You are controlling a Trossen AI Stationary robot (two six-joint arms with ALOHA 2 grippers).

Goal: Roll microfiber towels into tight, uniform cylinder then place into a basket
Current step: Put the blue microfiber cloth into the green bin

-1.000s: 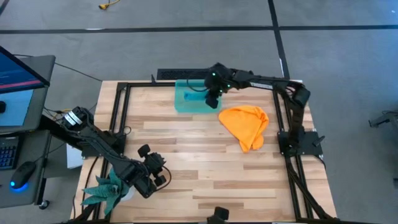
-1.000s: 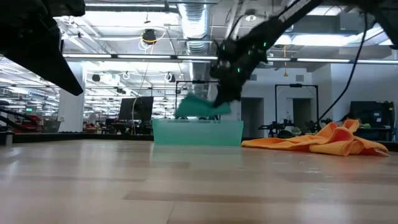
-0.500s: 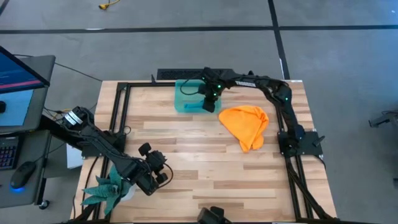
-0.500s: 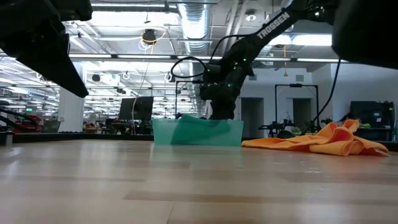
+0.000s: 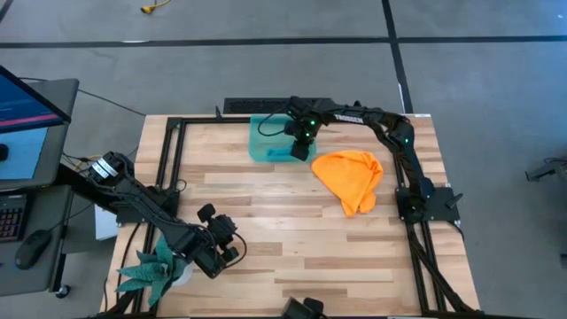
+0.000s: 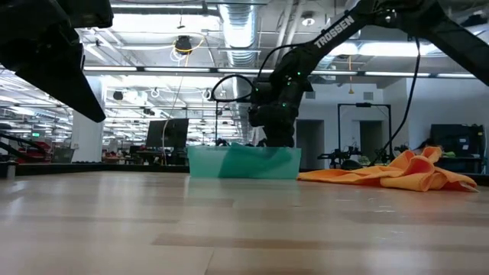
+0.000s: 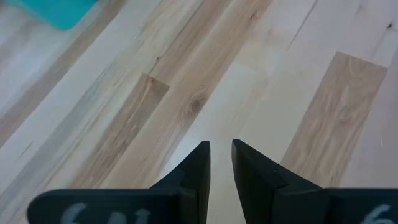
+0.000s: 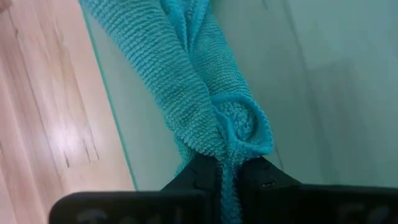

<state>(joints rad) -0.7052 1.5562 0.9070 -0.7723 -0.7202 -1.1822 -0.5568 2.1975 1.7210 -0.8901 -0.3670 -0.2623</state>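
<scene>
The teal-blue towel [image 8: 186, 81], rolled into a loose cylinder, lies inside the translucent teal basket [image 5: 262, 140] at the table's far middle. My right gripper [image 5: 299, 151] reaches down into the basket [image 6: 243, 162] and is shut on the towel. The orange towel [image 5: 350, 177] lies crumpled on the table right of the basket, and it also shows in the low view [image 6: 397, 172]. My left gripper [image 5: 232, 250] hovers over bare wood near the front left, its fingers [image 7: 199, 168] shut but for a narrow slit, with nothing between them. My right gripper [image 8: 230, 171] pinches the rolled towel at its near end, on the cloth just beside the spiral end face [image 8: 239, 127], between its two fingers. The fingers come steeply from above. The roll stretches away from them and lies on the basket's floor [image 8: 298, 74].
A green spiky plant in a white pot [image 5: 152, 270] stands at the front left corner, close to my left arm. Black frame rails [image 5: 168, 168] run along the table's edges. Bare wood [image 5: 283, 230] lies between the two arms.
My right gripper has gone down into the basket with the teal towel and tipped more steeply downward. The towel, which hung above the basket's rim, now lies inside it.
</scene>
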